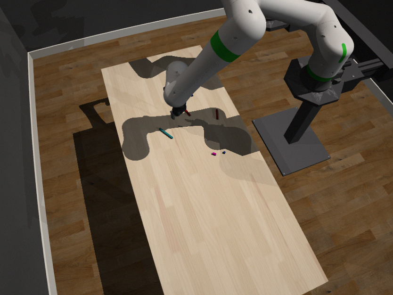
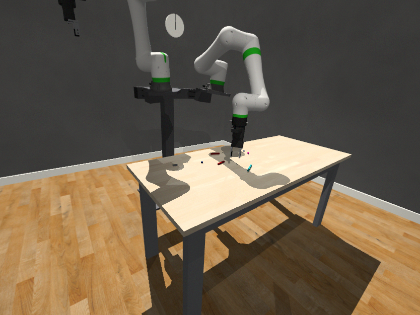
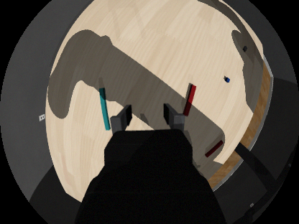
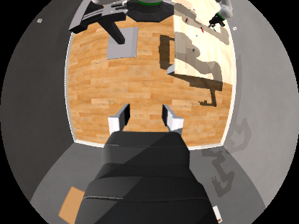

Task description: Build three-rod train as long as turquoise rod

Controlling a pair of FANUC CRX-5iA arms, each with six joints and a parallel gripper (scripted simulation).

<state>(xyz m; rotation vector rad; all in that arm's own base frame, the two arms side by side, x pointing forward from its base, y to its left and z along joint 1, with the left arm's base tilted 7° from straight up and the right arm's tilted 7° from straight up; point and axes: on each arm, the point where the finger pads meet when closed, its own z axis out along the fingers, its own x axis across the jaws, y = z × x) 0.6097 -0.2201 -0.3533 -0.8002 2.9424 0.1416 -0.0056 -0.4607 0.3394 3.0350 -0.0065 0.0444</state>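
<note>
The turquoise rod [image 1: 165, 133] [image 2: 249, 167] [image 3: 104, 109] [image 4: 214, 28] lies flat near the left gripper [image 1: 176, 114] [image 2: 235, 154] [image 3: 147, 111] [image 4: 211, 26], jaws open. For the likely pick, align jaws across the nearer red rod [image 1: 187, 112] [image 2: 221, 162] [image 3: 190, 100] [image 4: 202, 30] before lowering. Right gripper [image 2: 76, 32] [image 4: 146, 111]: open. The top view shows the magenta rod [image 1: 214, 153] [image 2: 248, 152] [image 4: 194, 9]; the left wrist view does not.

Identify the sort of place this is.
Probably a robotics test cell or lab: two white arms on a dark stand with a floor plate, a wooden work table under one arm, and a plain dark-walled room with a wall clock.
</note>
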